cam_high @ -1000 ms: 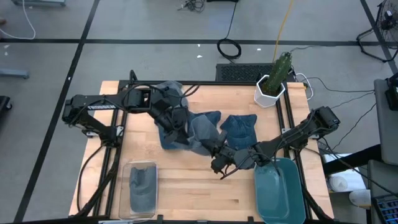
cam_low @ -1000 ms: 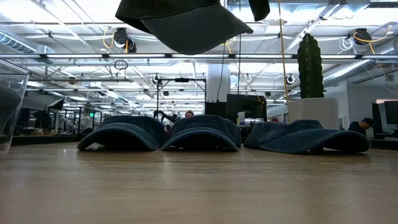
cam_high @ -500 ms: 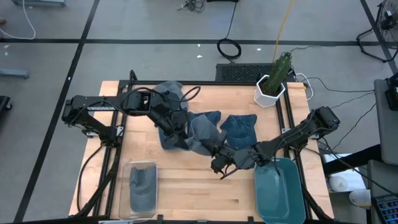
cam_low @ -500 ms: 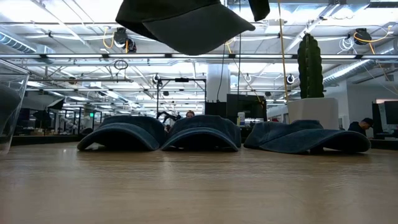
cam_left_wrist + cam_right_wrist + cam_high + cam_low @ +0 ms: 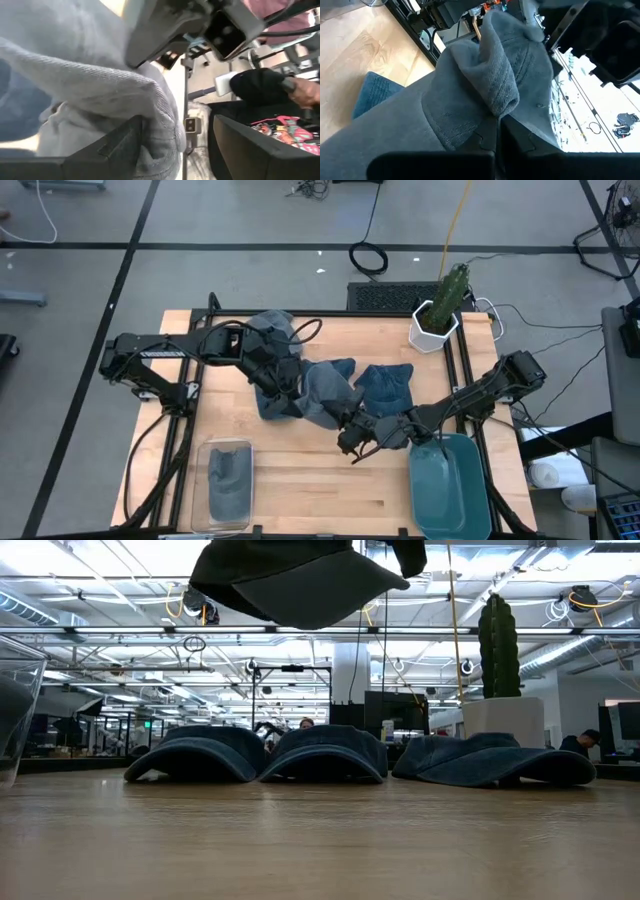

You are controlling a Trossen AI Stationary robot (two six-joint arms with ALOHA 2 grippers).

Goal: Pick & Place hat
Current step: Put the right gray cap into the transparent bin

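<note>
A grey-blue denim cap [image 5: 318, 395] is held aloft above the middle of the wooden tabletop [image 5: 300, 480], well clear of the surface in the low view. The right end effector [image 5: 352, 438] is clamped shut on a bunched fold of the cap's fabric, as seen in the right wrist view [image 5: 492, 95]. The left end effector [image 5: 283, 385] sits at the cap's other side; in the left wrist view its fingers [image 5: 112, 145] stand apart with the cloth beside one of them, so nothing is gripped there.

Three more dark blue denim caps [image 5: 330, 752] rest in a row on the tabletop farther back. A clear plastic bin [image 5: 228, 485] with a cap inside lies near the front left; a teal plastic bin [image 5: 450, 490] lies front right.

Judgement: the cap is held by the right arm while the left takes a new grip. The left arm is best kept at the cap and closed on the fabric before the right lets go. The pinch is small, so the carry should be slow and high, over the resting caps, toward a bin.
</note>
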